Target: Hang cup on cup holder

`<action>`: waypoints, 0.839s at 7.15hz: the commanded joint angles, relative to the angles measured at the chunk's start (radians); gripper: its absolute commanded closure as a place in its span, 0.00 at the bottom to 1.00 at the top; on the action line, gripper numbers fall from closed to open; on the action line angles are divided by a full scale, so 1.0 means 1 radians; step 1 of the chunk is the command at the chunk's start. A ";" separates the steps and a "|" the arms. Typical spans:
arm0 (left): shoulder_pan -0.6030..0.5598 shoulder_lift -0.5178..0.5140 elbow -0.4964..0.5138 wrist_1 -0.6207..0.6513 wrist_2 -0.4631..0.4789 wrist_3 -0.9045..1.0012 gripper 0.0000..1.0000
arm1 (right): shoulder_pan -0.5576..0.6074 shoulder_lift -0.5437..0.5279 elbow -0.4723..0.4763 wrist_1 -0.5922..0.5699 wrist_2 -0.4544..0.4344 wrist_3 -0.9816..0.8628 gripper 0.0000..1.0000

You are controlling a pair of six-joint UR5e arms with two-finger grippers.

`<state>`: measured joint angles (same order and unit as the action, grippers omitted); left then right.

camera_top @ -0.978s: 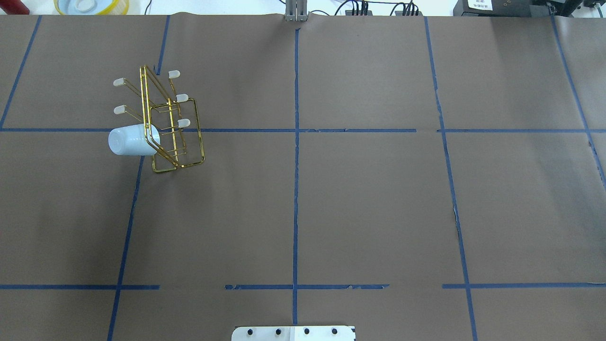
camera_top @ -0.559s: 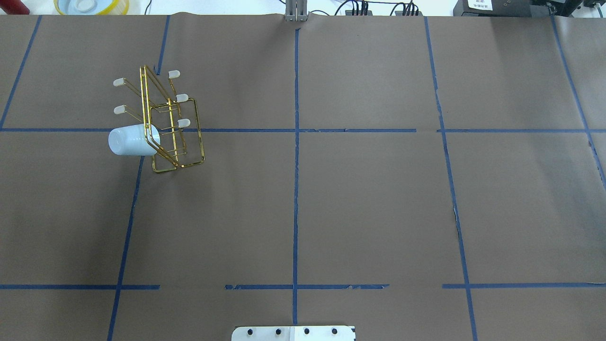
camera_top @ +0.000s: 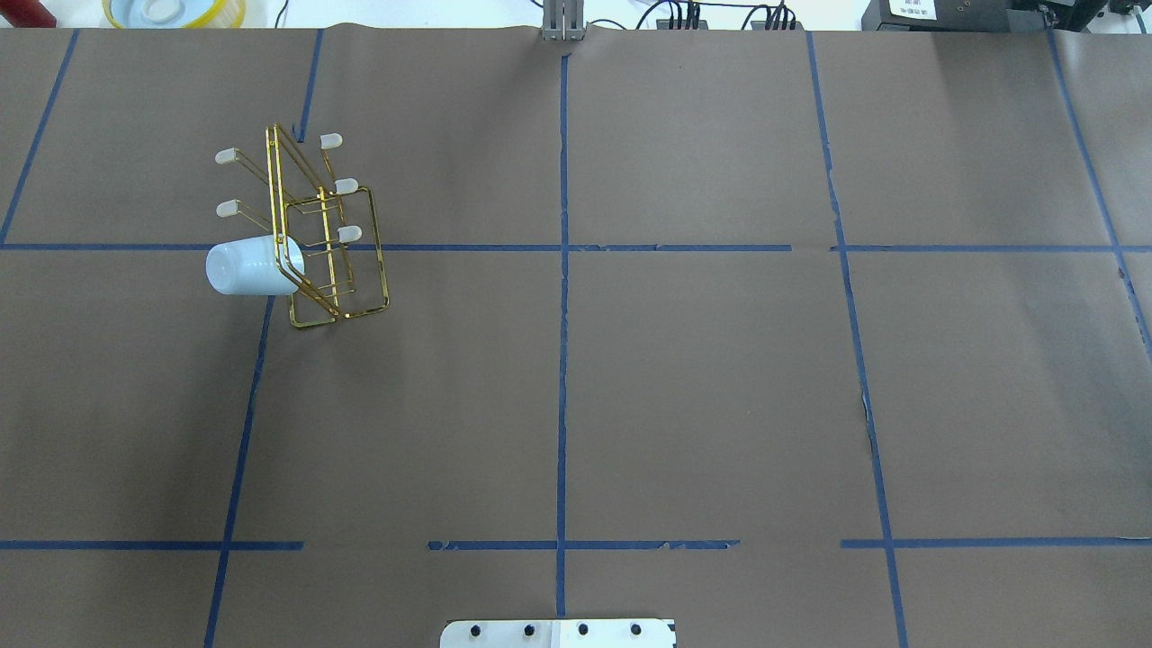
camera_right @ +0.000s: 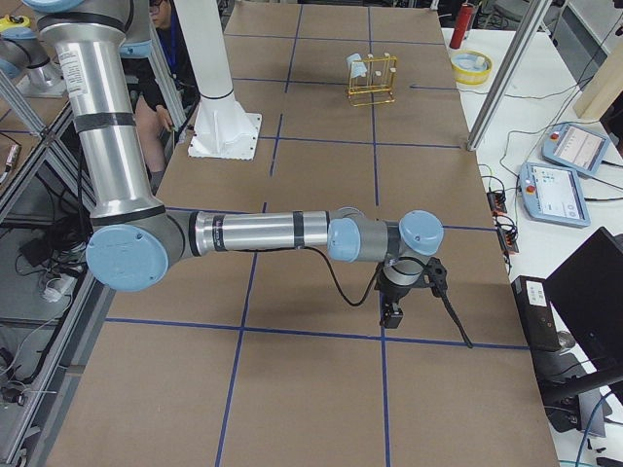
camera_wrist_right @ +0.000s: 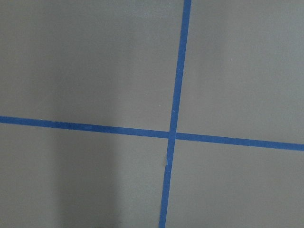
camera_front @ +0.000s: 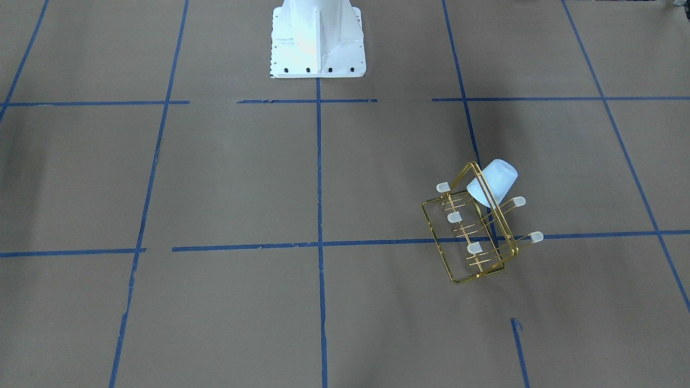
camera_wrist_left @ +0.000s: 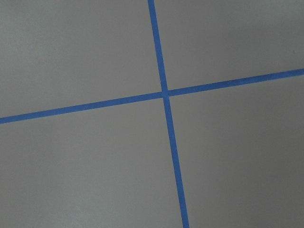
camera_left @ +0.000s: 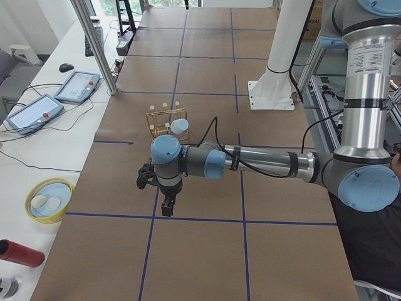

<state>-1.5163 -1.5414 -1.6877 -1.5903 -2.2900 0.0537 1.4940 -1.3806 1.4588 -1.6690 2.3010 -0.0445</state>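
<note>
One cup [camera_top: 243, 267] on one cup holder [camera_top: 310, 229] by far left corner, far from left gripper [camera_left: 167, 209] and right gripper [camera_right: 390, 313]; cannot tell finger grip

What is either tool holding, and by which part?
Nothing: the cup hangs on the cup holder, away from the left tool and the right tool, which carry nothing visible.
</note>
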 commanded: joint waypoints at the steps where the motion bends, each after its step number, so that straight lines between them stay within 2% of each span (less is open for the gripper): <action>1: -0.002 -0.005 0.003 0.004 0.004 0.009 0.00 | 0.000 0.000 0.000 0.000 0.000 0.000 0.00; 3: -0.004 -0.029 0.048 0.003 0.017 0.014 0.00 | 0.000 0.000 0.000 0.000 0.000 0.002 0.00; 6: -0.007 -0.049 0.042 -0.002 0.012 0.009 0.00 | 0.000 0.000 0.000 0.000 0.000 0.000 0.00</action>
<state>-1.5212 -1.5865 -1.6452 -1.5899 -2.2765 0.0663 1.4941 -1.3806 1.4588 -1.6690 2.3010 -0.0444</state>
